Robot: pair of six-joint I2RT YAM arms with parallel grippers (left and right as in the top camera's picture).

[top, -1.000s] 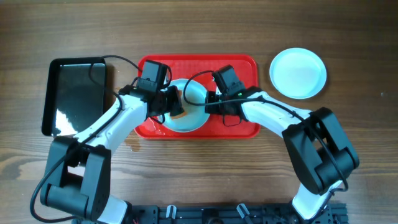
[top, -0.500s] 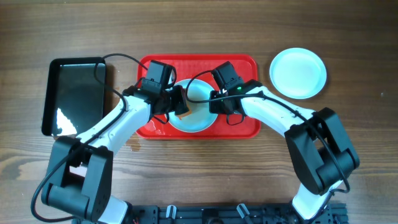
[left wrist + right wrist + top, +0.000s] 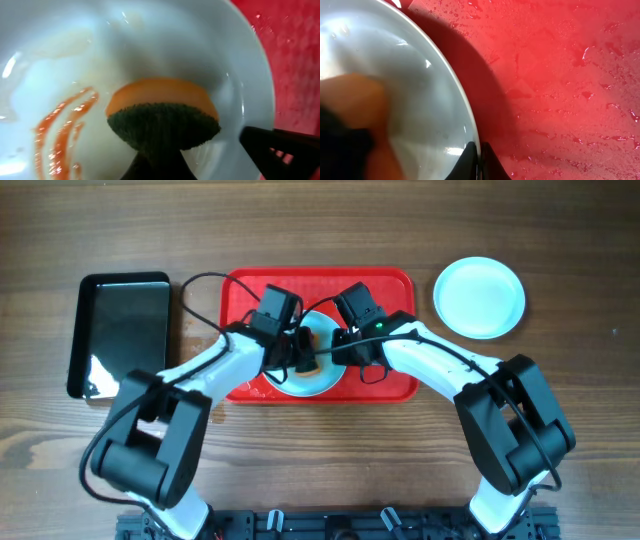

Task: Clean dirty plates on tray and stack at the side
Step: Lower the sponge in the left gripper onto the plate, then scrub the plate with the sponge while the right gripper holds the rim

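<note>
A pale plate point(image 3: 322, 377) lies on the red tray point(image 3: 395, 385). My left gripper point(image 3: 303, 355) is shut on an orange sponge with a dark green scouring face point(image 3: 162, 120) and presses it onto the plate point(image 3: 150, 45). Orange-brown smears point(image 3: 62, 132) lie left of the sponge. My right gripper point(image 3: 479, 162) is shut on the plate's right rim point(image 3: 465, 107), above the wet red tray point(image 3: 560, 75). A clean plate point(image 3: 479, 297) lies on the table right of the tray. A third plate is not in view.
A smaller glossy black tray point(image 3: 118, 330) lies on the wooden table left of the red tray. Cables run from both wrists over the red tray. Water drops cover the tray floor.
My left gripper has moved right across the plate with the sponge. My right gripper has stayed at the plate's right rim.
</note>
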